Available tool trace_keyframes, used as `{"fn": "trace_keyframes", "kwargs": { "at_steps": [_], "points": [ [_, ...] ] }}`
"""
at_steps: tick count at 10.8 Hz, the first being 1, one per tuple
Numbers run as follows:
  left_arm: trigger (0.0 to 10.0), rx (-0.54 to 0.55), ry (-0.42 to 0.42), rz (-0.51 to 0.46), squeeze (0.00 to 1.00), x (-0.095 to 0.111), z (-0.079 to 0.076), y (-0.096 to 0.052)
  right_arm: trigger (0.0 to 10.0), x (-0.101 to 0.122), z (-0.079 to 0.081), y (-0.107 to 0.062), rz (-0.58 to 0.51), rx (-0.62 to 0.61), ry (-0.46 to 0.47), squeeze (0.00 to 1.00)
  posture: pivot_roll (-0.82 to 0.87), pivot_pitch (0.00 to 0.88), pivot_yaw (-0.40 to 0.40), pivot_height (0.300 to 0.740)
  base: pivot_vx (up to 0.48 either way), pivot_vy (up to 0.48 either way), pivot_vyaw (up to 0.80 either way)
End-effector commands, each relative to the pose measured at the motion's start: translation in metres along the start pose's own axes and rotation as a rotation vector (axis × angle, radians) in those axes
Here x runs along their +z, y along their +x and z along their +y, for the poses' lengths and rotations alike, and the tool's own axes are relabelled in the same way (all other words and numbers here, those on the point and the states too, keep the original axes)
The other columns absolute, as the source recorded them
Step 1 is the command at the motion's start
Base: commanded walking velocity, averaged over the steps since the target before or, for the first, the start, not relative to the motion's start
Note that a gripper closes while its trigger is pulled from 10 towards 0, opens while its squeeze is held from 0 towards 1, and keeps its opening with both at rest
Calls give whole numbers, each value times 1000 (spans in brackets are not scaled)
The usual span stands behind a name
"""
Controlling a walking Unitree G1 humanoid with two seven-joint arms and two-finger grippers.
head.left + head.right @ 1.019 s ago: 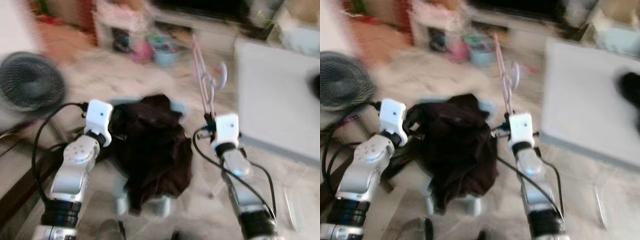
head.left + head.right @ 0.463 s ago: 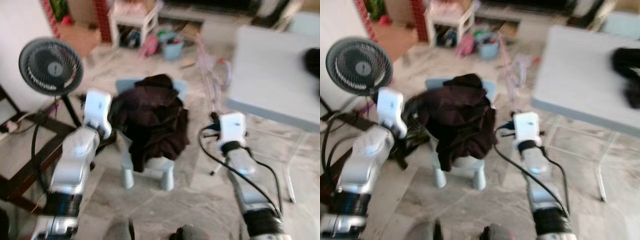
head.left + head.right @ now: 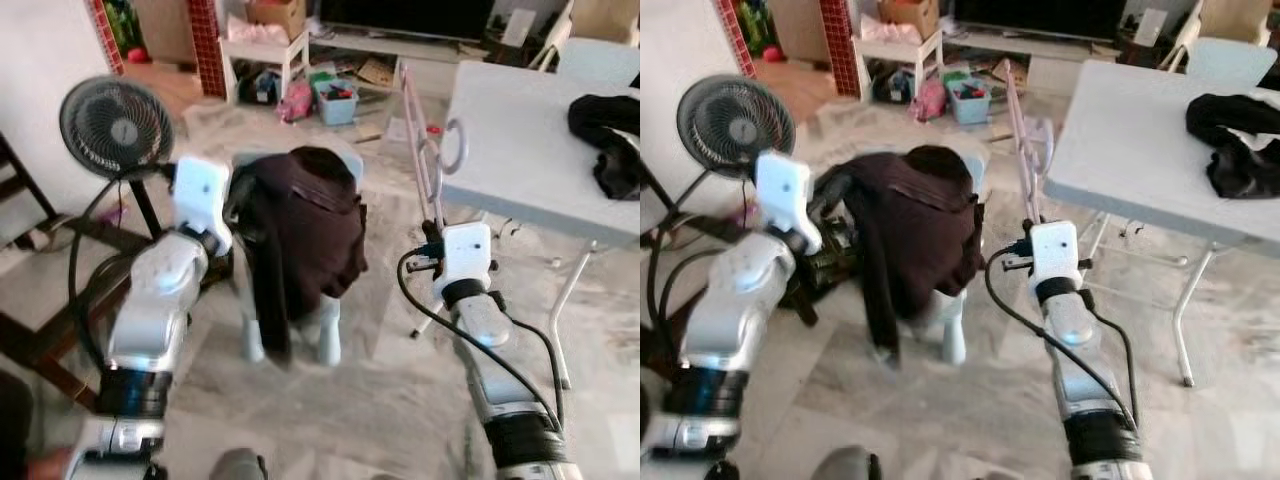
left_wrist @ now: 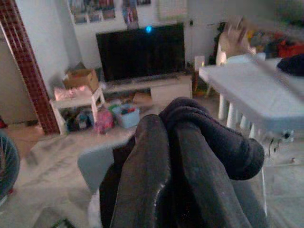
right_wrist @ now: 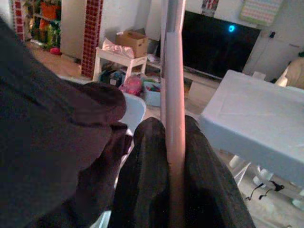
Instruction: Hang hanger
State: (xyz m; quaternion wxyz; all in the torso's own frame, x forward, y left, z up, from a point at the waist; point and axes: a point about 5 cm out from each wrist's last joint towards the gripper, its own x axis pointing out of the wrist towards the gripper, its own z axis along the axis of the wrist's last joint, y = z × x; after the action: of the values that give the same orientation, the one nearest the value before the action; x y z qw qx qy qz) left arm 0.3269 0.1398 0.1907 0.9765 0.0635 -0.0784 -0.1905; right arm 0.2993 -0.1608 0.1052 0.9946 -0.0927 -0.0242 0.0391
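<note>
A pink hanger (image 3: 424, 158) stands upright in front of me, its hook (image 3: 455, 146) at the right side. My right gripper (image 5: 172, 130) is shut on its lower rod, right of a small light blue chair (image 3: 328, 338). A dark brown garment (image 3: 305, 232) hangs over that chair and trails down its front. My left gripper (image 4: 173, 121) is shut on the garment's upper fold, at the chair's left side. The garment hides the left fingertips in the eye views.
A white folding table (image 3: 515, 150) stands at the right with black clothing (image 3: 606, 128) on it. A black fan (image 3: 113, 124) and dark wooden furniture (image 3: 35, 300) are at the left. A TV stand and a cluttered low shelf (image 3: 262, 52) lie beyond.
The camera view has shifted and sharpened. The garment, heaped on the chair before, now hangs longer from my left gripper. The hanger stays upright in my right gripper.
</note>
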Motion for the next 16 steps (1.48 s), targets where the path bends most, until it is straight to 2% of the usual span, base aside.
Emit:
{"fn": "trace_keyframes", "kwargs": {
  "at_steps": [1,2,3,4,5,6,7,8,9,11,16],
  "points": [
    [10000,-8,3,-90,0,27,-2,11,10000,6,-2,5,-27,-8,2,0,-10,0,-38,740,0,0,0],
    [10000,-88,-27,-105,0,36,-16,19,10000,7,-2,6,-32,-13,2,0,-12,0,-33,740,0,0,0],
    [10000,-207,-60,-90,0,36,-37,22,10000,8,-3,7,-37,-26,-2,0,-16,0,-30,740,0,0,0],
    [10000,-336,-114,-22,0,26,-59,19,10000,10,-9,7,-41,-68,-21,0,-29,0,-21,740,0,0,0],
    [10000,-350,-100,-6,0,18,-65,14,10000,10,-21,5,-39,-135,-57,0,-37,0,-15,740,0,0,0],
    [10000,-307,-117,30,0,7,-60,10,10000,8,-29,3,-27,-162,-57,0,-39,0,-13,740,0,0,0],
    [10000,-270,-91,79,0,-10,-49,0,10000,3,-36,-3,-8,-189,-71,0,-39,0,-13,740,0,0,0],
    [10000,-225,-64,144,0,-30,-35,-16,10000,-3,-43,-14,25,-223,-49,0,-35,0,-16,740,0,0,0],
    [10000,-171,-70,206,0,-46,-23,-37,10000,-12,-44,-33,65,-220,-46,0,-41,0,-17,740,0,0,0],
    [10000,-123,-68,234,0,-54,-19,-53,10000,-24,-47,-58,130,-219,-41,0,-45,0,-21,740,0,0,0],
    [10000,-104,-108,170,0,-47,-21,-46,10000,-24,-45,-63,163,-191,-8,0,-57,0,-23,740,0,0,-80]
  ]
}}
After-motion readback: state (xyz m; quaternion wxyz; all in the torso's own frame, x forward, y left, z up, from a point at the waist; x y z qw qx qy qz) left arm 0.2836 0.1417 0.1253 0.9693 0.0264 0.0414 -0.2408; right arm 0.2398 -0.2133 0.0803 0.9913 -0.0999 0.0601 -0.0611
